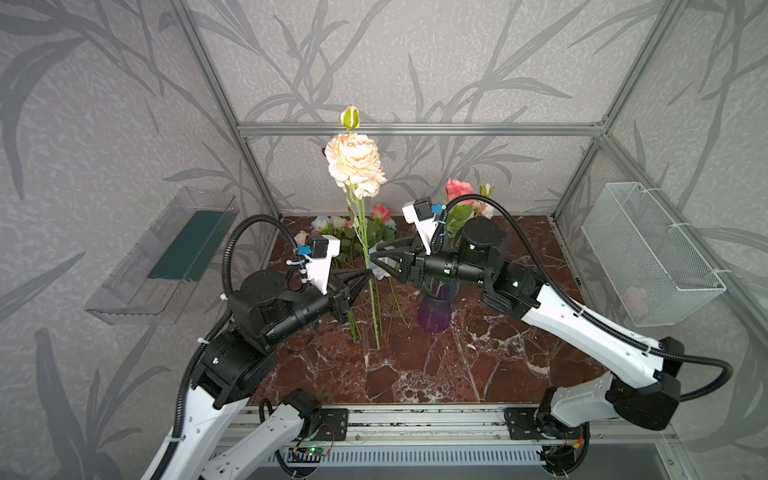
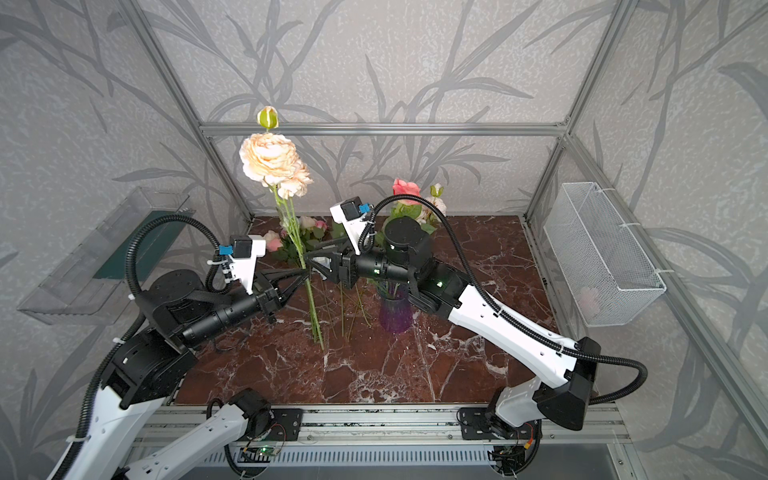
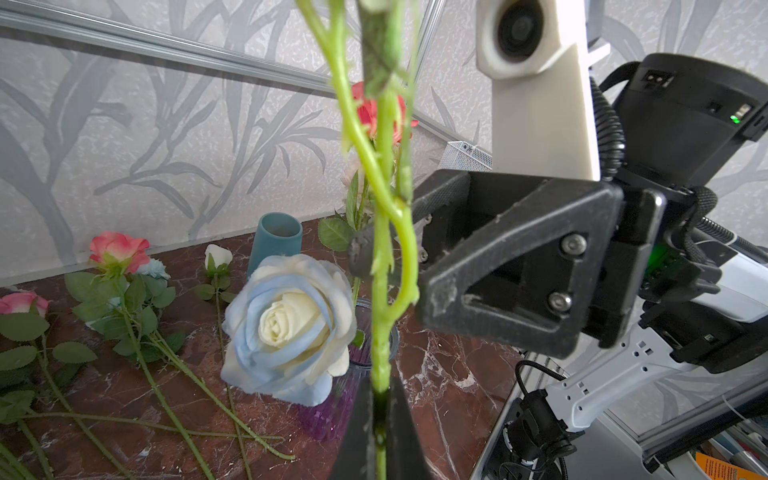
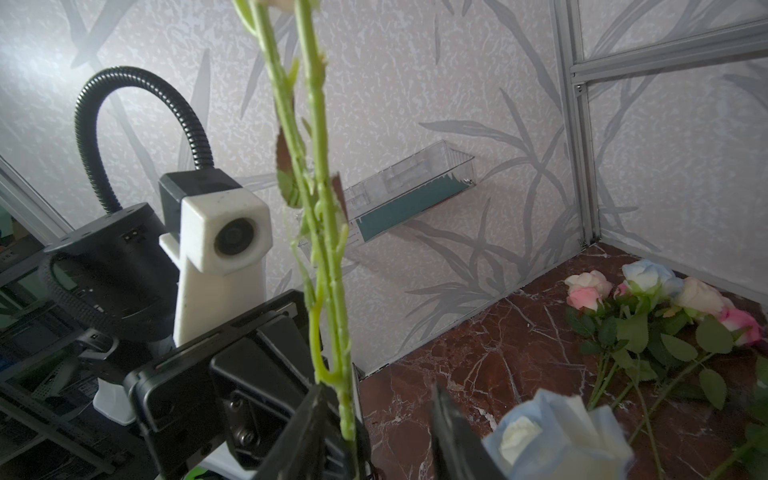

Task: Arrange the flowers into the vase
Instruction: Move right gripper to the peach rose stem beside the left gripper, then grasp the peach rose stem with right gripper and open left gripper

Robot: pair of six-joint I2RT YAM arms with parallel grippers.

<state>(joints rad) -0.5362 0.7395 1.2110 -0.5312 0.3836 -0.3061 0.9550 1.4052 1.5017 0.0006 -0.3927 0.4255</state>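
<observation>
A tall cream-peach rose [image 1: 355,166] [image 2: 272,164] with a green bud [image 1: 350,117] above it stands upright over the table. My left gripper [image 1: 368,274] [image 2: 305,274] [image 3: 380,415] is shut on its green stem [image 3: 380,291]. My right gripper [image 1: 374,257] [image 2: 309,259] [image 4: 378,395] is open just above, its jaws either side of the same stem [image 4: 345,399], which lies against one finger. The purple glass vase [image 1: 434,311] [image 2: 397,311] [image 3: 328,411] stands under the right arm with a pink rose [image 1: 459,191] and leaves in it. A blue-white rose [image 3: 291,324] [image 4: 552,436] hangs by the vase rim.
Several loose flowers [image 1: 345,232] [image 4: 665,311] lie at the back left of the marble table [image 1: 415,365], stems pointing forward. A teal cup [image 3: 276,239] stands near the back wall. On the right wall hangs a wire basket [image 1: 648,253]; on the left, a clear tray [image 1: 166,253].
</observation>
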